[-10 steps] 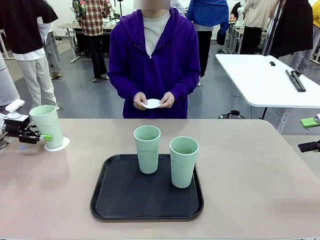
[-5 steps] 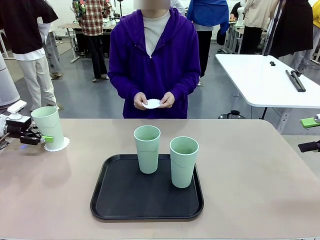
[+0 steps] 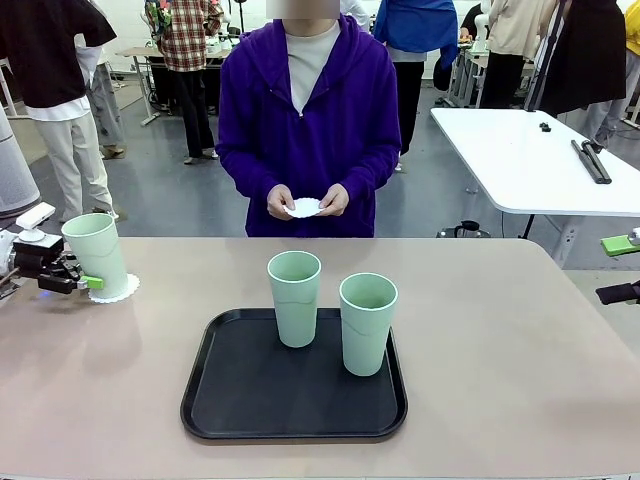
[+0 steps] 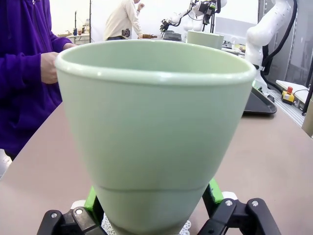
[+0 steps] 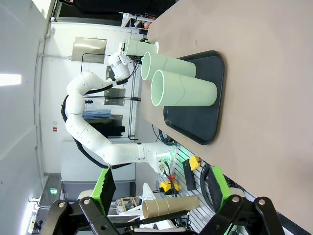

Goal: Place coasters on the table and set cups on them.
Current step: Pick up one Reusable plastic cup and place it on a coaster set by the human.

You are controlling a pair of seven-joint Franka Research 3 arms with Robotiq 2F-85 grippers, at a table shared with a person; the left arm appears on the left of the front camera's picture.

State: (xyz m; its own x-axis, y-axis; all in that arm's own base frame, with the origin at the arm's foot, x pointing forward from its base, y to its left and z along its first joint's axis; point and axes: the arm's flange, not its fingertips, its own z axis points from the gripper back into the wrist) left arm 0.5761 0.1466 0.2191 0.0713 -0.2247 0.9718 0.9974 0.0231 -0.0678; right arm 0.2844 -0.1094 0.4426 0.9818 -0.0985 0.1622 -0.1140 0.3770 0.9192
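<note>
Since a second ago the left-hand cup (image 3: 95,255) has come down a shade onto its coaster (image 3: 122,292), and the left gripper (image 4: 151,203) has sunk with it. Nearest us, toward the table's (image 3: 500,380) near edge and about mid-width, the black tray (image 3: 215,400) carries the other two cups. One (image 3: 294,300) is at its far side and one (image 3: 367,325) is just beside it to the right; both are upright and neither has a coaster. Farther back, close to the table's left edge, the placed cup stands on the lacy disc, which peeps out around its base. Our left claw's green pads (image 4: 90,201) sit either side of the lower wall, and they have let go. The right gripper (image 5: 160,191) hangs by the table's right edge with its fingers spread and nothing between them. At the far edge the person holds a second coaster (image 3: 304,207) in both hands (image 3: 333,200). We judge the step in hand to be releasing this first cup. We should keep the fingers fully parted and draw straight back and level toward the left edge. That way no pad catches the tapered wall and tips the tumbler, or drags the light paper from under it.
</note>
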